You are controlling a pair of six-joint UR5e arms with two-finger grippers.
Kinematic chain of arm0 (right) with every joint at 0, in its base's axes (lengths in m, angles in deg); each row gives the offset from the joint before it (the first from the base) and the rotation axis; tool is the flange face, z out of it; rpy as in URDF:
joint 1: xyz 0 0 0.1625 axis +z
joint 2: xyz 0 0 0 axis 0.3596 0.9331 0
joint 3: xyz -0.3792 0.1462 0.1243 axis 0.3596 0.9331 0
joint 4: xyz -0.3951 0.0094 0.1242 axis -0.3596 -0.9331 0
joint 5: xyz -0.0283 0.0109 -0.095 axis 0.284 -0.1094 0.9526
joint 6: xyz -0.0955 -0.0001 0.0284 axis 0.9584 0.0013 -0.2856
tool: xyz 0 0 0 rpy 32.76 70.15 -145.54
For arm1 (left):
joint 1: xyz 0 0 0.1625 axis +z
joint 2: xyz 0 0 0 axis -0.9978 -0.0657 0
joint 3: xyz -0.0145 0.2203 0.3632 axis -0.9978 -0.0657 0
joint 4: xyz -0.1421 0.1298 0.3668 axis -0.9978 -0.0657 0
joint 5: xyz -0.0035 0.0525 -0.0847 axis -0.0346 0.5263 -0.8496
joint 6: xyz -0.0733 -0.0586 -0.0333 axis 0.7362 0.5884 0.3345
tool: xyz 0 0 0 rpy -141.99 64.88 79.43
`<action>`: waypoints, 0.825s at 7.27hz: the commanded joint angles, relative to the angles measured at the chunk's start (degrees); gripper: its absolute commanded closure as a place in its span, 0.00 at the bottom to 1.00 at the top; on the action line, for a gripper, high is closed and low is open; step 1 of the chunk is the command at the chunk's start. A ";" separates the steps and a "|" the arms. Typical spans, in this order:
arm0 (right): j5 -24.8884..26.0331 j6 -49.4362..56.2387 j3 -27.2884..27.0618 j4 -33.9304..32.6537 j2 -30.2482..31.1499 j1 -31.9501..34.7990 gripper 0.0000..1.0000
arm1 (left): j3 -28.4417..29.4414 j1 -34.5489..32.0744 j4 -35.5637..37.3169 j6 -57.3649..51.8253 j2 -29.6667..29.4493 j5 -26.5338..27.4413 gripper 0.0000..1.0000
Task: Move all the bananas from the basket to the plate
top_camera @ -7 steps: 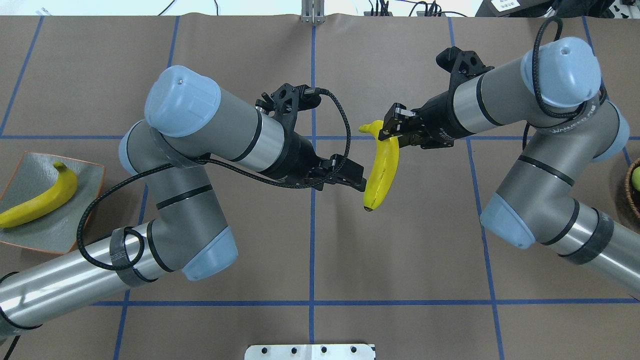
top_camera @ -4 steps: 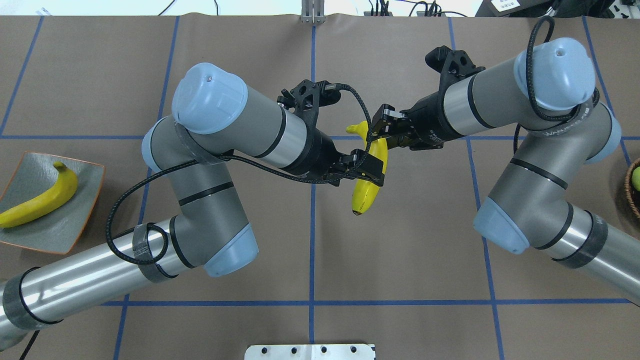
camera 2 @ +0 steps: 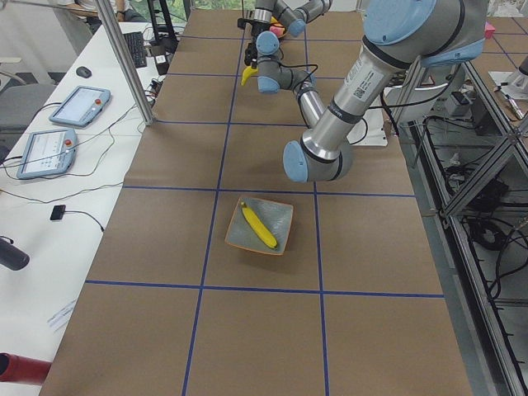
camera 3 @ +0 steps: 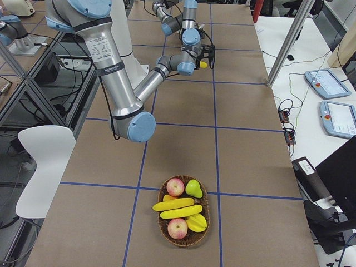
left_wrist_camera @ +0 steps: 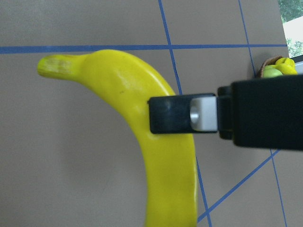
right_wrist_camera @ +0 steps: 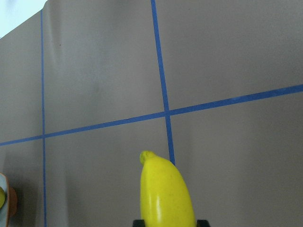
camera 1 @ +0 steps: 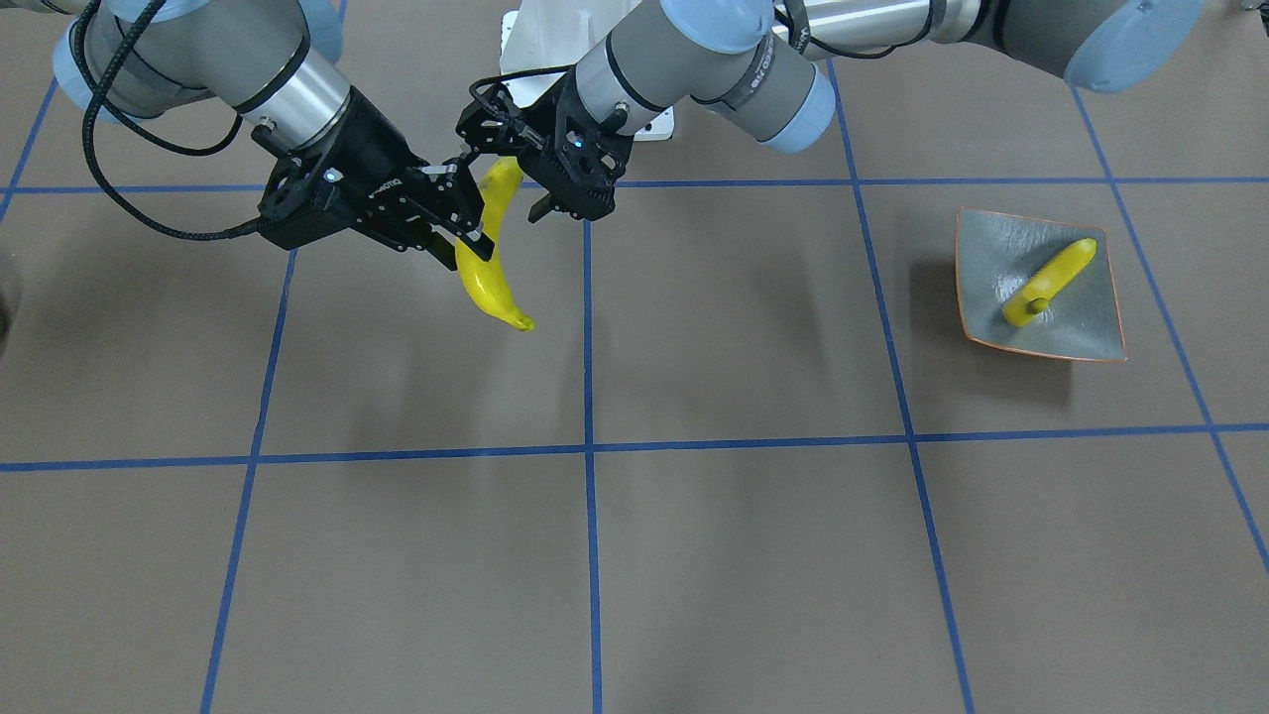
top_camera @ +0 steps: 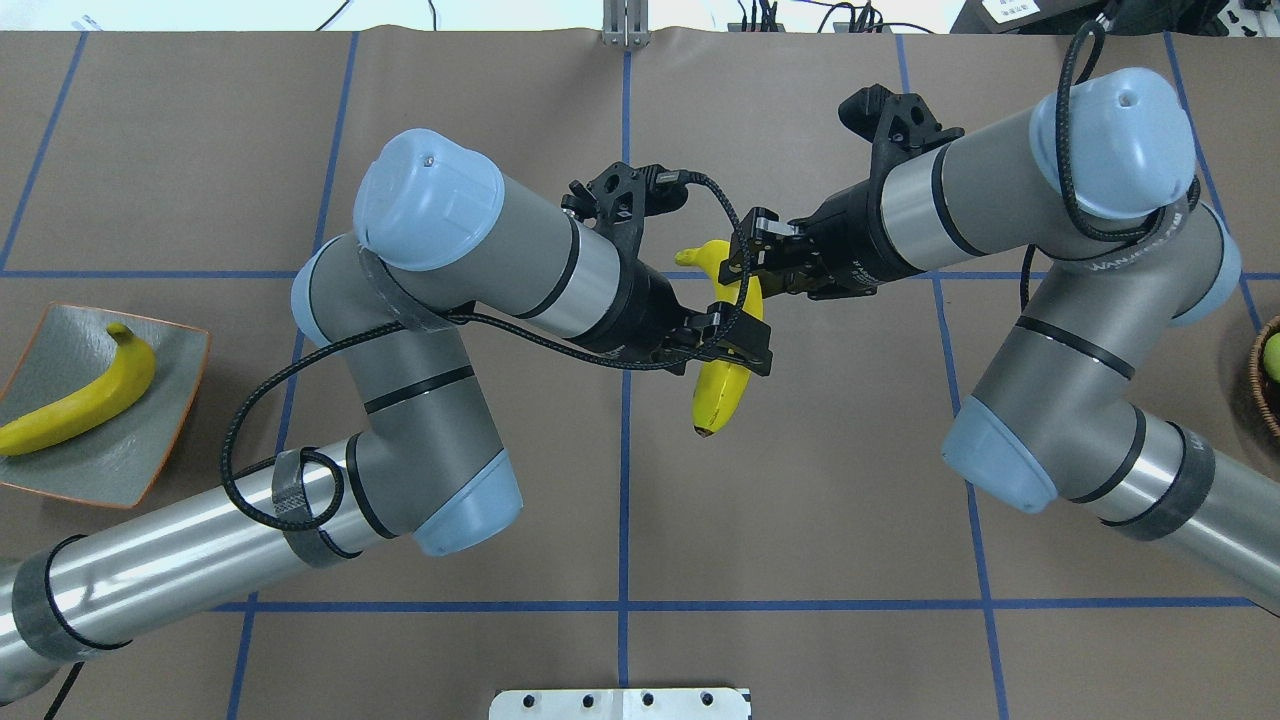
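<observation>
One banana (top_camera: 722,395) hangs in mid-air over the table's centre. My right gripper (top_camera: 742,268) is shut on it near the stem end, and its fingertips flank the banana (right_wrist_camera: 165,194) in the right wrist view. My left gripper (top_camera: 735,345) stands open with a finger on either side of the banana's other half (camera 1: 501,183). On the plate (top_camera: 60,460) at the far left lies another banana (top_camera: 80,400). The basket (camera 3: 186,240) at the far right holds two more bananas (camera 3: 178,207).
Two apples (camera 3: 175,186) and a green pear (camera 3: 193,188) share the basket. A white mounting block (top_camera: 620,703) sits at the robot's edge of the table. Brown matting with blue tape lines covers the table (top_camera: 800,520) between plate and basket.
My left arm swung right and its open fingers came around the hanging banana. The right gripper carried the banana a little to the left, still shut on it.
</observation>
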 commanded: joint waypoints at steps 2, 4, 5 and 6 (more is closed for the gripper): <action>0.02 0.04 -0.23 0.00 -0.16 -0.15 1.00 | -0.22 0.30 0.00 0.14 0.00 0.00 0.71; 0.02 0.12 -0.31 0.79 -0.16 -0.23 1.00 | -0.49 0.48 -0.35 0.40 0.44 0.00 1.00; 0.89 0.04 -0.31 1.75 0.02 -0.76 0.01 | -0.57 0.48 -0.35 0.93 0.44 0.00 1.00; 0.02 -0.40 0.03 4.37 0.63 -0.94 0.00 | -0.58 0.48 -0.35 1.11 0.53 0.00 1.00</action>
